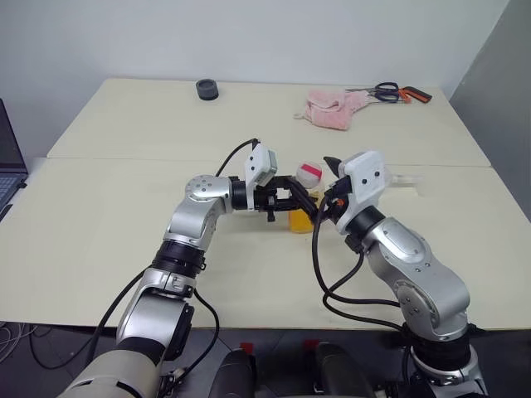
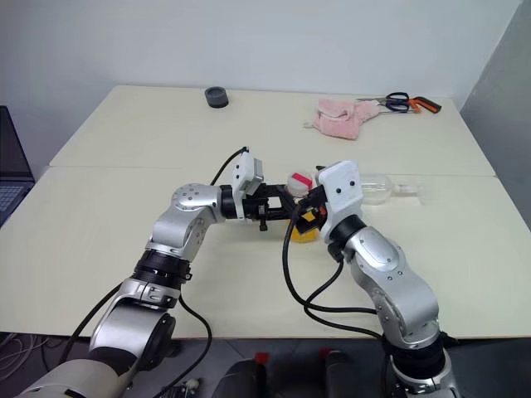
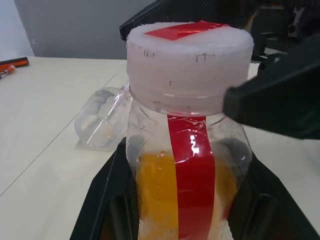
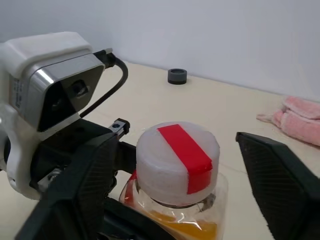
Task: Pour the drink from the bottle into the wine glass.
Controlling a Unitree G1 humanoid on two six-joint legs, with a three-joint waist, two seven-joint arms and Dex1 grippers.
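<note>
The bottle [image 3: 185,150] stands upright above the middle of the table, with my left gripper [image 1: 292,203] shut on its body from the left. It is clear plastic with a red strip. The orange drink [image 1: 299,220] fills its lower part. Its pale cap [image 4: 177,155], crossed by the red strip, is on. My right gripper [image 4: 175,145] is open, one finger on each side of the cap, and the right-hand finger stands clearly apart from it. The wine glass [image 1: 402,178] lies on its side on the table behind my right hand, empty.
A pink cloth [image 1: 332,109] and scissors [image 1: 390,91] lie at the far right of the table. A small black round object [image 1: 207,89] sits at the far edge, left of centre. A laptop [image 1: 8,157] is at the left edge.
</note>
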